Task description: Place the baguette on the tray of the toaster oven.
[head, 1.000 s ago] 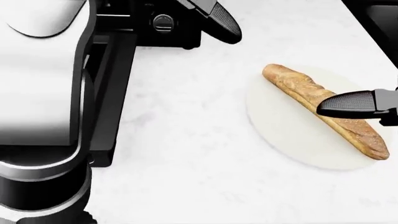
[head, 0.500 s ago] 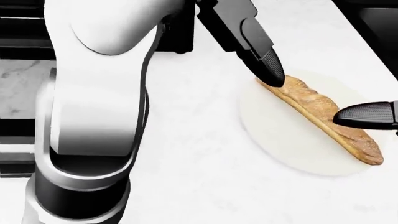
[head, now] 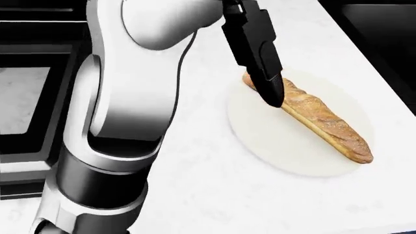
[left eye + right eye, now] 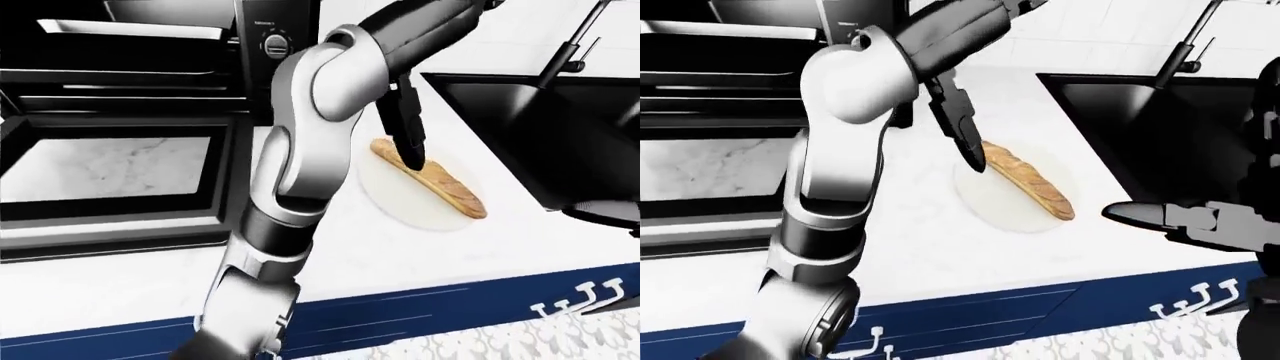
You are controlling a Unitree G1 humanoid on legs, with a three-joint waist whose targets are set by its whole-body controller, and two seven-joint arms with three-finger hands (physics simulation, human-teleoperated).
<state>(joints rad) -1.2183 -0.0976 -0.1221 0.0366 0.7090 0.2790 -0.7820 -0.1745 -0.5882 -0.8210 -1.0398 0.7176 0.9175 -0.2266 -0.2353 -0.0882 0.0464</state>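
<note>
baguette: lies on the plate, running from about 10 o'clock to 4 o'clock in the head view; crust golden brown, its upper-left end partly under a dark finger.
plate: round, white, flat on the counter, at 3 o'clock in the head view.
left hand: reaches down from 12 o'clock in the head view; only one long black finger shows clearly, its tip on or just over the baguette's upper-left end. Whether the fingers are spread or pinching, I cannot tell.
left arm: white and grey, rises from 6 o'clock in the left-eye view and bends over toward the plate.
right hand: at 3 o'clock in the right-eye view, one dark finger pointing left, apart from the baguette and off the plate; the other fingers are not visible, so spread or closed I cannot tell.
oven: at 10 o'clock in the left-eye view, door let down flat, knob on its right panel.
counter: white marble.
sink: black, at 3 o'clock in the left-eye view, well apart from the plate.
</note>
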